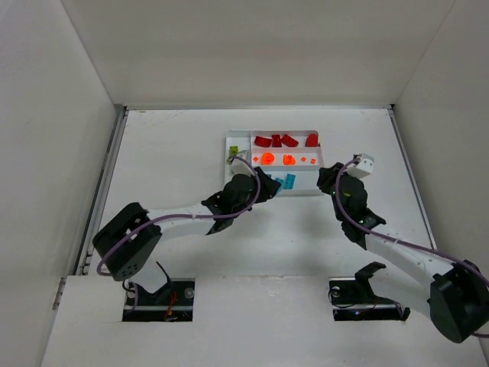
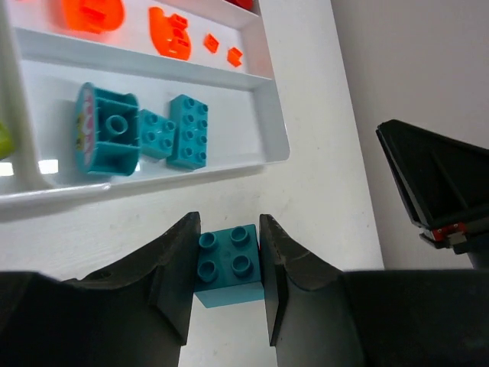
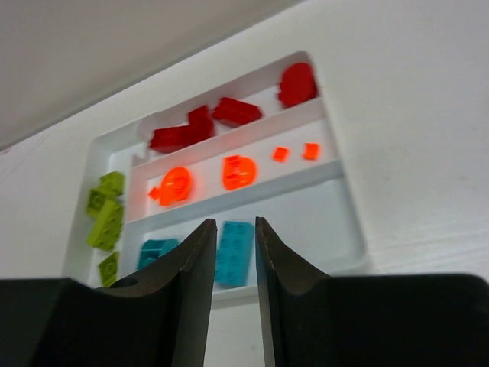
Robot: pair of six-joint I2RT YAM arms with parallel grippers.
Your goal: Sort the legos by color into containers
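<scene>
My left gripper (image 2: pixel 227 267) clamped a teal brick (image 2: pixel 228 264) above the surface (image 2: pixel 321 183), just short of the tray (image 2: pixel 267 122). My right gripper (image 3: pixel 235 260) stood nearly closed, empty, near the tray's teal section.

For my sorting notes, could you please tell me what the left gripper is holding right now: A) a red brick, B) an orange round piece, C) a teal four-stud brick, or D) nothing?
C: in the left wrist view, the left gripper has its jaws closed on a teal four-stud brick, just outside the white tray.
</scene>
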